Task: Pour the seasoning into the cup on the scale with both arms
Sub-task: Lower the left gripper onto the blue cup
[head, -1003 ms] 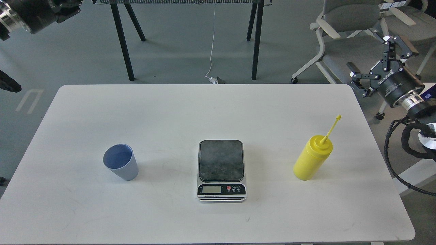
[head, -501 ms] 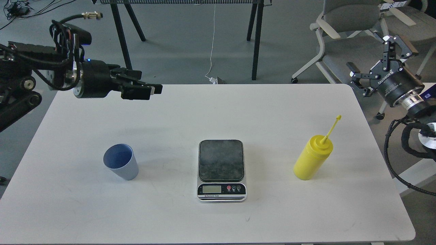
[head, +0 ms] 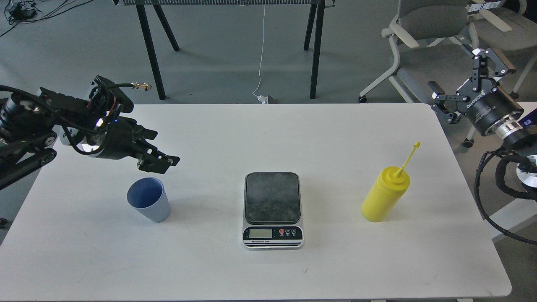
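The light-blue cup point(head: 149, 204) stands on the white table point(head: 268, 130) at the left. The scale point(head: 272, 209) lies in the middle with a bare dark plate. The yellow seasoning bottle point(head: 385, 199) stands at the right, its nozzle and small cap pointing up and to the right. My left gripper point(head: 161, 149) is open and hovers just above and behind the cup, apart from it. My right gripper point(head: 461, 70) is open and empty. It hangs off the table's far right corner, well behind the bottle.
Black table legs point(head: 151, 54) and a white cable point(head: 261, 63) stand on the floor behind the table. A grey office chair point(head: 423, 37) is at the back right, next to my right gripper. Black cables loop by my right arm point(head: 486, 188).
My left arm has swung in from the upper left and come down towards me, to just above the cup. My right gripper has shifted slightly. Cup, scale and bottle have not moved.
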`<state>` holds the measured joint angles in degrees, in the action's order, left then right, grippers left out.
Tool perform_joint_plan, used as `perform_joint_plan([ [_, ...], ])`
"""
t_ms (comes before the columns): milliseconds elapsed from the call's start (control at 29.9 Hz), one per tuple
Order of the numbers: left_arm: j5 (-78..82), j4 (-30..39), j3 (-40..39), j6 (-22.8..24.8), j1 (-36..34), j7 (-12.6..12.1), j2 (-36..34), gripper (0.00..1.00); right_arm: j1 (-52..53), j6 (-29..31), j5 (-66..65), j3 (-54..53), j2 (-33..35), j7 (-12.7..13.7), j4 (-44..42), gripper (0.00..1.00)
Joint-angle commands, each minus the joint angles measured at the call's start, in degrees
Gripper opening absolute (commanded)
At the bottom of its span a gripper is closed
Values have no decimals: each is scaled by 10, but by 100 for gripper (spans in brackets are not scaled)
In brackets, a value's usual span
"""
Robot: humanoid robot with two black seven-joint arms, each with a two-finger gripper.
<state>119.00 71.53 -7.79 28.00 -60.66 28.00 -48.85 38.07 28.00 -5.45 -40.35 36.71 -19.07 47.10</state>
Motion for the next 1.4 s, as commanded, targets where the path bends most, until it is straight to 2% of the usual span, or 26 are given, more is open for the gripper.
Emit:
perform_joint_plan([
  [0, 5, -6, 15, 0, 2, 0, 0, 100, -1, 0, 0, 0, 2, 0, 0, 99],
  [501, 51, -25, 33, 0, 6, 0, -5, 100, -8, 0, 0, 0, 5, -1, 0, 99],
  [1003, 51, -35, 89, 0, 12, 0, -13, 100, -15, 0, 0, -1, 5, -1, 0, 99],
  [1371, 44, -40, 89, 0, 10, 0, -5, 100, -16, 0, 0, 0, 6, -1, 1, 99],
])
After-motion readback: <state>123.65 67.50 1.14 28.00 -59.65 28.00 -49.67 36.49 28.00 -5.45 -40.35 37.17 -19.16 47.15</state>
